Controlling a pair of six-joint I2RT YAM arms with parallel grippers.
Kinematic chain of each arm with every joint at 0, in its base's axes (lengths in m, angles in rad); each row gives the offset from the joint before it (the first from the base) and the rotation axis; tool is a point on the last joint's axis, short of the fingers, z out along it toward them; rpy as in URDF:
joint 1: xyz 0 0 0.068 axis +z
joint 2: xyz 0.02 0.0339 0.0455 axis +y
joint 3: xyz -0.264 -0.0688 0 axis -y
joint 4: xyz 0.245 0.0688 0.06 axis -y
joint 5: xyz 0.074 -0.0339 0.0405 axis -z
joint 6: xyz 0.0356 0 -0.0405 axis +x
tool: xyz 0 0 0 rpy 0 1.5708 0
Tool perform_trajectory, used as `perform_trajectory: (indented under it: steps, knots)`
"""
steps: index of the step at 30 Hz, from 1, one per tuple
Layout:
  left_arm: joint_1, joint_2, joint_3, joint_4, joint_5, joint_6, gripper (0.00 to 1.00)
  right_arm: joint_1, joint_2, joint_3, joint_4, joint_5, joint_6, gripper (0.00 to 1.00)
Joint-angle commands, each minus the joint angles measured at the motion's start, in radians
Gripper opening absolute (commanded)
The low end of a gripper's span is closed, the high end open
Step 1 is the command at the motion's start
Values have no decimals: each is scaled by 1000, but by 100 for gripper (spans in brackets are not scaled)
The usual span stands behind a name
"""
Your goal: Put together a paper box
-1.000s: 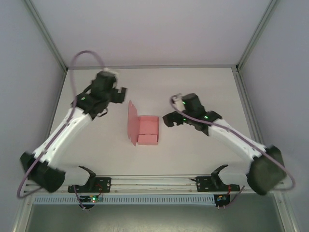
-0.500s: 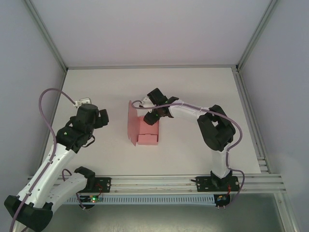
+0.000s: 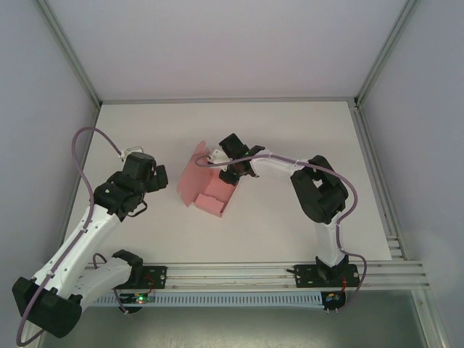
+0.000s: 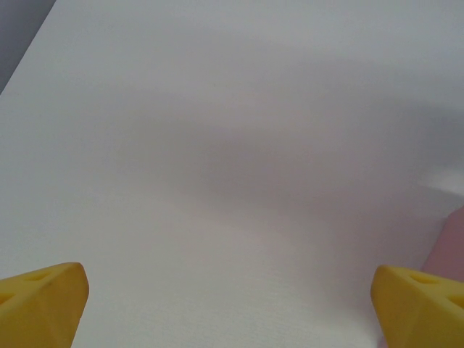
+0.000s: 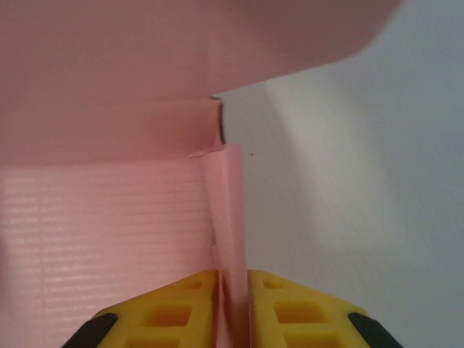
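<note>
The paper box [image 3: 211, 196] is a pink open tray with its lid flap [image 3: 192, 176] raised on the left, lying skewed in the middle of the white table. My right gripper [image 3: 227, 169] is at the box's far right corner. In the right wrist view its yellow fingers [image 5: 177, 308] are shut on the box's thin side wall [image 5: 230, 217], one inside the box and one outside. My left gripper [image 3: 155, 178] hovers to the left of the box, apart from it. Its yellow fingertips [image 4: 43, 299] stand wide open over bare table, with a pink edge [image 4: 449, 246] at the far right.
The white table [image 3: 304, 130] is fenced by grey walls and metal posts at the back and sides. A rail with the arm bases [image 3: 232, 274] runs along the near edge. The right arm's elbow [image 3: 319, 190] stands right of the box.
My right arm swung in from the right and its jaws closed on the box's wall; the box has turned and slid slightly left. My left arm drew back slightly left and toward the near edge.
</note>
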Motion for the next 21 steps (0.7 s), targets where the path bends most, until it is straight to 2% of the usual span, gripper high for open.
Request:
perform_trajectory:
  steps: [1,5,9,12,15,21]
  knots:
    - [15,-21,30,-30,-22,-9,100,14,-19,-44,3,55,12,18]
    - [15,-35,33,-35,-19,-15,100,19,-32,-89,29,98,65,18]
    - [15,-40,24,-43,-13,-34,100,32,-59,-127,67,153,135,8]
    - [15,-37,18,-49,6,-54,100,49,-91,-152,95,293,243,2]
    - [14,-34,0,-41,48,-83,100,56,-119,-180,104,423,384,0]
    - [14,-15,-55,-62,159,-178,100,60,-196,-331,218,484,622,0]
